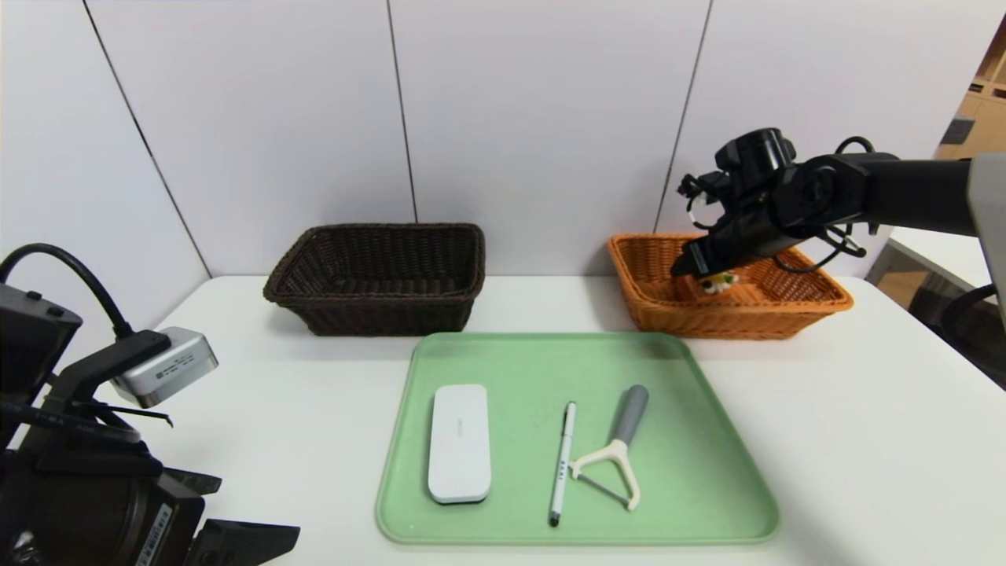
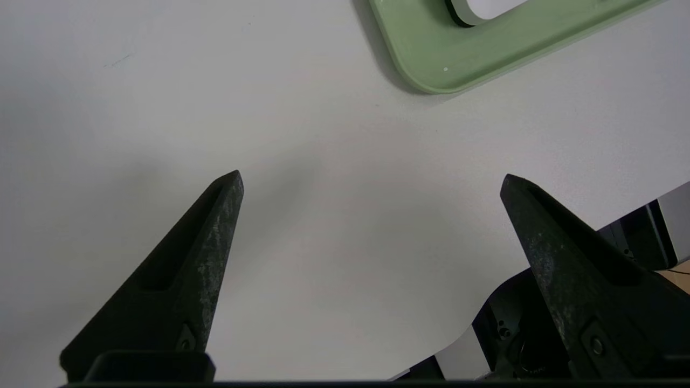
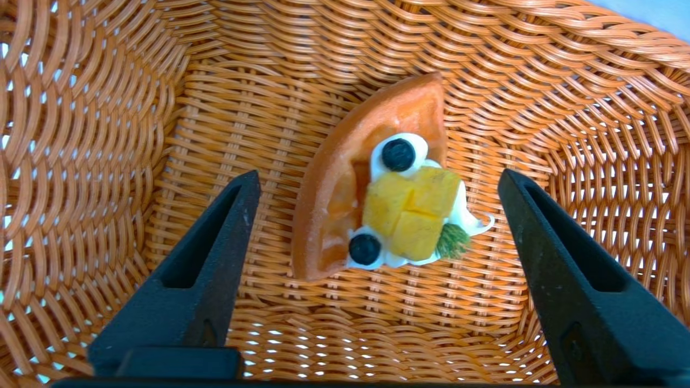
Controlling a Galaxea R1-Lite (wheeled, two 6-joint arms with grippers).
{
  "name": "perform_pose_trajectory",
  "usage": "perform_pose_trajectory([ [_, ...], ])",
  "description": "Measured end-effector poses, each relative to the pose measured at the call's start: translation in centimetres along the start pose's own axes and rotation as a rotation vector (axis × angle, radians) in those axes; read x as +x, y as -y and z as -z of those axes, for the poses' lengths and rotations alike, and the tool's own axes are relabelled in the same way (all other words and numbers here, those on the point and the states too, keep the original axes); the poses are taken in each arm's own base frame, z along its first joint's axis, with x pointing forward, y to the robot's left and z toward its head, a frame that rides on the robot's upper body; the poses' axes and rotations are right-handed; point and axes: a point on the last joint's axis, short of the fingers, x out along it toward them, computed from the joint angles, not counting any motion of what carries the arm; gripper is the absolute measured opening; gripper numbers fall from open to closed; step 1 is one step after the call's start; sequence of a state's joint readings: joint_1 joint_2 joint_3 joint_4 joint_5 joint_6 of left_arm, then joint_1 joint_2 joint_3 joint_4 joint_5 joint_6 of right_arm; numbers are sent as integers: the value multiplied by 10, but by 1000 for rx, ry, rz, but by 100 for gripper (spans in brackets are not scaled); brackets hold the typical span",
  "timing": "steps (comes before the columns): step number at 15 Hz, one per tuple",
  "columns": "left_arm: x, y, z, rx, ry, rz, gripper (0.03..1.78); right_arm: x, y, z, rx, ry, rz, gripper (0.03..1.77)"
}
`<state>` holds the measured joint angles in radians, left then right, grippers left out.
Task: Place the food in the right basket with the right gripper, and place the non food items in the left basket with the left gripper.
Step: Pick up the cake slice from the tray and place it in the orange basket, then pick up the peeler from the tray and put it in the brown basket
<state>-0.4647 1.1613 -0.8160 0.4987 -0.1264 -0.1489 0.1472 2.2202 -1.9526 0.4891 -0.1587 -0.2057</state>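
Right end effector [image 3: 377,180] spread wide, empty, over orange basket [image 1: 817,303]; tart [image 3: 377,183] lies on its floor, released. My left end effector [image 2: 372,180] wide open, empty, low over worktop [image 2: 108,108]. White case [image 1: 459,442] nearest it, long axis pointing away from me.

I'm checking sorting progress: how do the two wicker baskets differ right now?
The right basket is orange-tan; the left basket is dark brown. The right basket holds the tart wedge, under the open right gripper; the left basket looks empty. Both are rectangular woven baskets with flared sides.
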Motion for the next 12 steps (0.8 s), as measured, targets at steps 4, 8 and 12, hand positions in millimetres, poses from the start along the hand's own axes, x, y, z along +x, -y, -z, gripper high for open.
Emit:
perform_pose_trajectory([
  [4, 0, 0, 0, 0, 0, 0, 169, -4, 3, 1, 4, -6, 3, 160],
  [8, 0, 0, -1, 0, 3, 1, 169, -34, 8, 0, 8, -26, -7, 165],
  [12, 0, 0, -1, 2, 5, 1, 169, -86, 11, 2, 4, -18, -16, 167],
])
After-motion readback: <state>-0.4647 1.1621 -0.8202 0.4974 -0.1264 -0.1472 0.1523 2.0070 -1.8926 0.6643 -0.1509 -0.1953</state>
